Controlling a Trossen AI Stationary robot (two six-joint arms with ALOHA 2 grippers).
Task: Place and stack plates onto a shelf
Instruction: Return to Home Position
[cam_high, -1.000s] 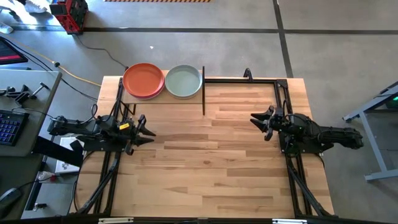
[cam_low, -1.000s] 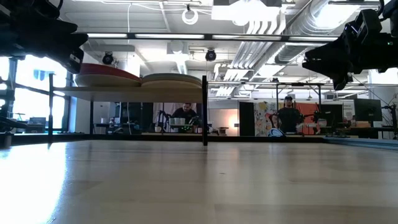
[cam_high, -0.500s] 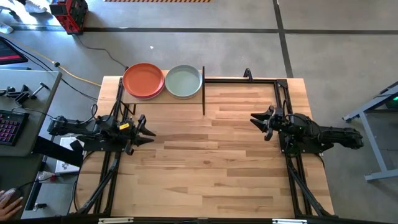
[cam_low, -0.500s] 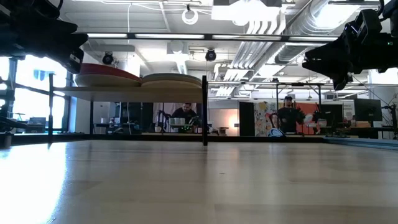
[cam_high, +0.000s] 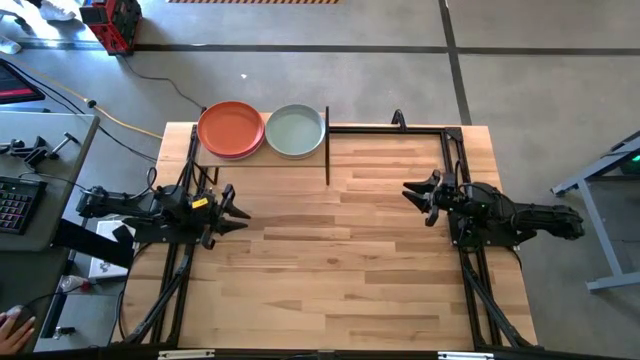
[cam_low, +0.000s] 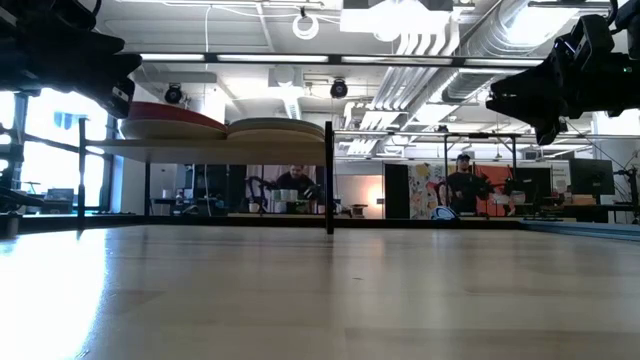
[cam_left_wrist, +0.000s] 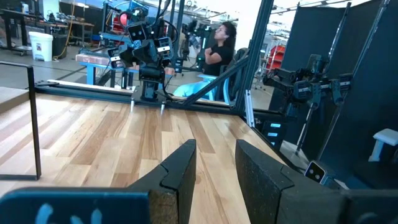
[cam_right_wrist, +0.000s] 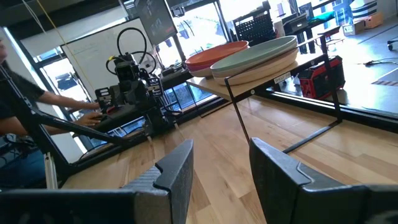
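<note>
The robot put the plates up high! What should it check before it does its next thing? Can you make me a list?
1. Left gripper open and holding nothing: ok.
2. Right gripper open and holding nothing: ok.
3. Both grippers well away from the shelf: ok.
4. Orange plate and pale green plate top two side-by-side stacks on the shelf: ok.
5. No plate lying on the table: ok.
6. How many plates sit under those two: cannot tell, the lower ones are hidden.
</note>
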